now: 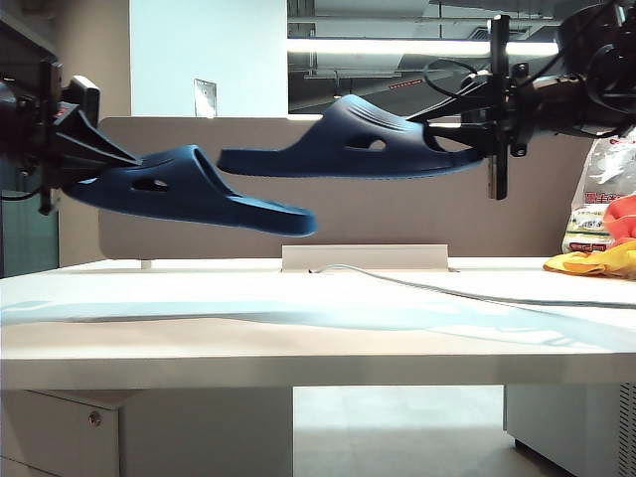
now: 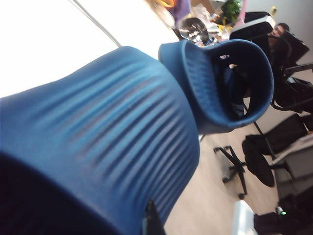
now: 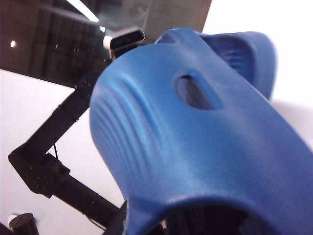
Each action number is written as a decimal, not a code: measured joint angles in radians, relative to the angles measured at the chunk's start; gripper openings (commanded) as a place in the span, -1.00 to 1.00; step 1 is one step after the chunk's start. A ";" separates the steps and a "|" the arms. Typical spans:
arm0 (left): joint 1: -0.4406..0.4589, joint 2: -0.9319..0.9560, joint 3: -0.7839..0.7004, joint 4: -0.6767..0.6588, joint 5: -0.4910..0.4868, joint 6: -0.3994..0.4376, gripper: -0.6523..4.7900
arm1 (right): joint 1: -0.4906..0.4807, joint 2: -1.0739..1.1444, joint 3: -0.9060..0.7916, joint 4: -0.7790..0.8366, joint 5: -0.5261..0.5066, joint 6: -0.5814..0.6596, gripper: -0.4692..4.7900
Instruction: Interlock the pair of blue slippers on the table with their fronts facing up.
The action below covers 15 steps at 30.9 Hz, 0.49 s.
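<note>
Both blue slippers hang in the air above the table (image 1: 298, 338), heels pointing at each other. My left gripper (image 1: 94, 164) is shut on the toe end of the lower slipper (image 1: 189, 189), whose ribbed strap (image 2: 98, 147) fills the left wrist view; one fingertip (image 2: 151, 221) shows against it. My right gripper (image 1: 475, 139) is shut on the toe end of the higher slipper (image 1: 348, 144), which looms close in the right wrist view (image 3: 195, 147). The heel ends overlap side on. I cannot tell whether they touch.
A white cable (image 1: 447, 288) runs across the table. A yellow cloth (image 1: 596, 260) and a printed bag (image 1: 601, 199) lie at the right edge. A white box (image 1: 363, 256) stands against the divider panel (image 1: 397, 214). Office chairs (image 2: 259, 161) stand beyond the desk.
</note>
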 measured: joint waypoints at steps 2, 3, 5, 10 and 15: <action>-0.011 0.000 0.000 -0.003 0.016 0.000 -0.78 | 0.002 0.000 0.000 0.000 -0.007 -0.002 -0.79; -0.014 0.000 0.000 -0.005 0.029 0.000 -0.78 | 0.002 0.000 0.000 0.000 -0.010 -0.003 -0.79; -0.014 0.000 0.000 -0.007 0.061 0.000 -0.78 | -0.001 0.000 0.000 0.000 -0.015 -0.006 -0.79; -0.007 0.000 0.000 -0.019 0.102 0.000 -0.78 | -0.001 0.001 0.000 -0.001 -0.047 -0.020 -0.79; -0.005 0.000 0.000 -0.035 0.111 0.000 -0.78 | -0.001 0.030 0.000 -0.051 -0.081 -0.059 -0.79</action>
